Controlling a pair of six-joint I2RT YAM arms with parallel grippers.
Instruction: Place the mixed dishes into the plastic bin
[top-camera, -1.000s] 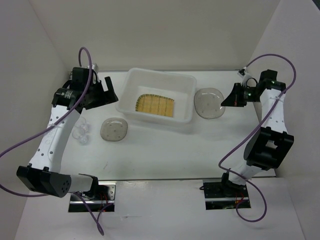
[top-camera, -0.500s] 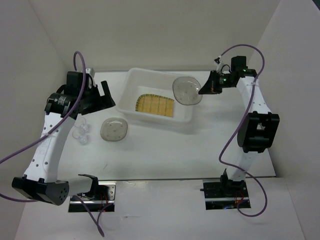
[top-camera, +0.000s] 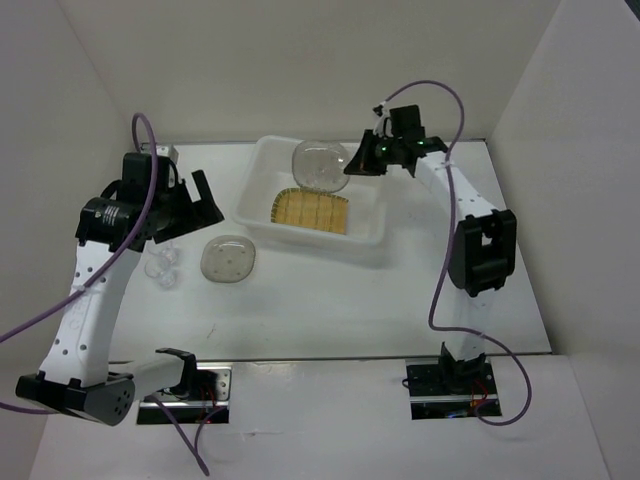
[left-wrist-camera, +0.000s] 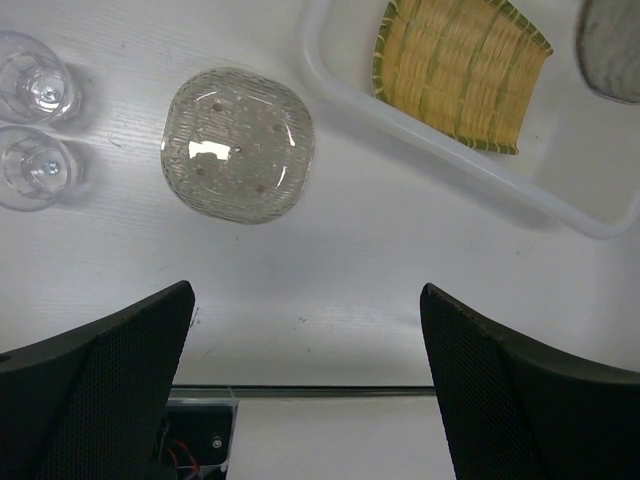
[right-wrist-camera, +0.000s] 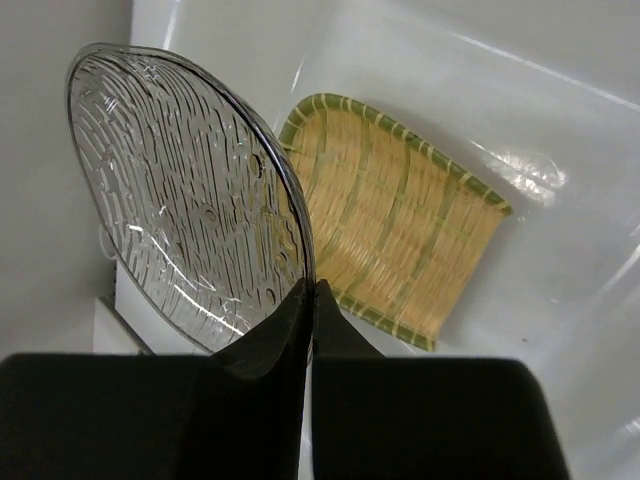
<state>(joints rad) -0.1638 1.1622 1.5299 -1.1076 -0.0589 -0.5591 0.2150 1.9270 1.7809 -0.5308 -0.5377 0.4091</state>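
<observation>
Right gripper (right-wrist-camera: 308, 292) pinch, shut tight on rim of one grey-brown saucer (right-wrist-camera: 180, 200), held on edge above far side of plastic bin (top-camera: 372, 240). Inside bin, flat on floor: yellow fan-shaped plate (top-camera: 312, 210). Left gripper (left-wrist-camera: 305, 300) wide open, holding nothing, hovering over second saucer (left-wrist-camera: 238, 143) on worktop near bin's near left corner. Clear glass cups (left-wrist-camera: 38, 165) toward worktop's left edge. Probably glass or hard plastic, hard to tell: stiff, light, slick, chippable. Best taken by rim; lower close to bin floor before letting go.
</observation>
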